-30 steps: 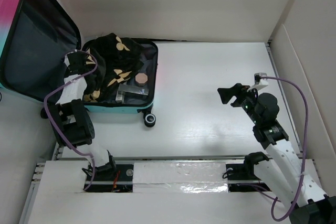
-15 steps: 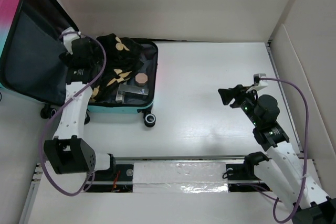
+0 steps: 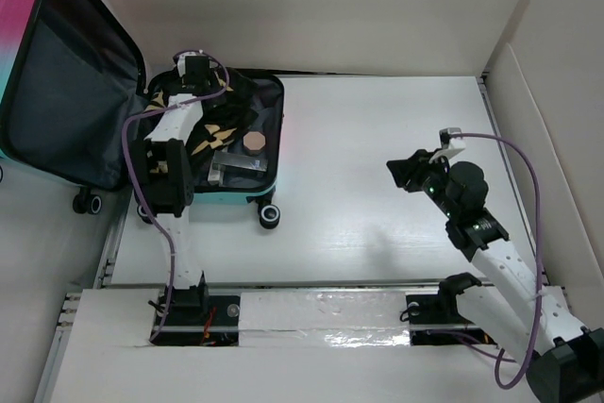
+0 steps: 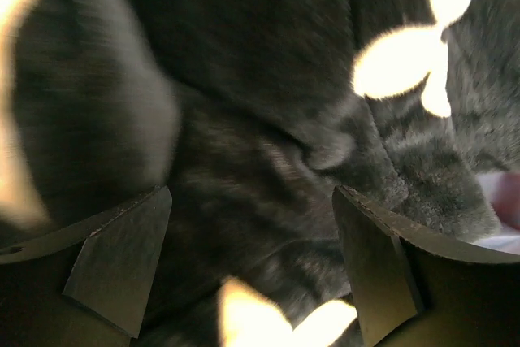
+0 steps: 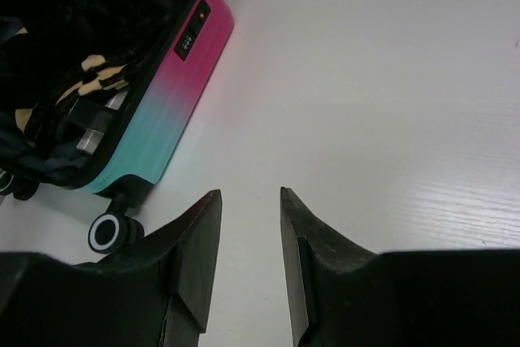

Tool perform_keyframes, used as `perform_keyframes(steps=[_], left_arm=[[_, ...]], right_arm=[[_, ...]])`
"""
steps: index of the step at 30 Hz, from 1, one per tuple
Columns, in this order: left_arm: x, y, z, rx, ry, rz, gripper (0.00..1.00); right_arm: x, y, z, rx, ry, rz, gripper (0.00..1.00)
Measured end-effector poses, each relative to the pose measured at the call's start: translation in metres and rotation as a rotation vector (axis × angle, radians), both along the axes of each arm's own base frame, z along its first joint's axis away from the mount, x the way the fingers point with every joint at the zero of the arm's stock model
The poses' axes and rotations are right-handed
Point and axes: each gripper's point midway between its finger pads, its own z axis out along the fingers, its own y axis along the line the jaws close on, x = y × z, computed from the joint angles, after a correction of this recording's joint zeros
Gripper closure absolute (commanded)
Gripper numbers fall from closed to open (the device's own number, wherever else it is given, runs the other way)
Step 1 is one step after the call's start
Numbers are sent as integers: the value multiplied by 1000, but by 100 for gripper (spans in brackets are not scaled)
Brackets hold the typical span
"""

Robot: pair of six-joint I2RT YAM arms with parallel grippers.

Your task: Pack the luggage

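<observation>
Luggage point(image 3: 66, 92) beneath open left jaws

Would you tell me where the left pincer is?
The left pincer hangs upper left in the top view, over the far end of the open luggage, above the black patterned garment.

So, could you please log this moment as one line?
left claw: open over garment in luggage | right claw: narrow gap, empty, above table
</observation>
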Motion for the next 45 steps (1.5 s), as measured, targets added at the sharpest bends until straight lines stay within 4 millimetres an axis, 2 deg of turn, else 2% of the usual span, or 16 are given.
perform_keyframes(steps=[2,4,8,11,14,18,20,21,23,24,28,33,40,45], left_arm=[[5,-9,-17,-17,26,-30,21],[9,-15,-25,-35,31,-55,21],[22,-21,-17,-58,-9,-81,20],[39,-23,-7,-60,-67,-90,20],[50,-24,-8,-53,-81,-100,21],[74,-25,-16,-49,-99,-108,31],[77,-25,-27,-47,-86,-110,44],[77,-25,-33,-48,-74,-110,66],[75,-26,-39,-53,-58,-116,84],[75,-28,-41,-56,-52,-123,100],[73,-32,-45,-69,-59,-150,100],[50,-48,-55,-130,-29,-218,100],[28,-73,-32,-195,-33,-316,100],[7,-95,-25,-205,16,-403,100]], right_arm=[[1,5,-5,-9,12,18,54],[1,10,-9,-19,21,35,52],[-2,23,-13,-30,23,76,46],[-6,35,-15,-43,21,113,37],[-9,45,-17,-59,14,141,37],[-10,52,-22,-78,15,152,37],[-9,54,-24,-89,19,153,37],[-8,54,-25,-92,20,149,37],[-7,53,-25,-95,17,142,37],[-6,53,-25,-96,15,139,37],[-6,54,-24,-96,7,136,38],[-5,52,-23,-96,6,128,38],[-10,52,-10,-79,-31,129,38],[-14,50,2,-61,-64,127,38]])
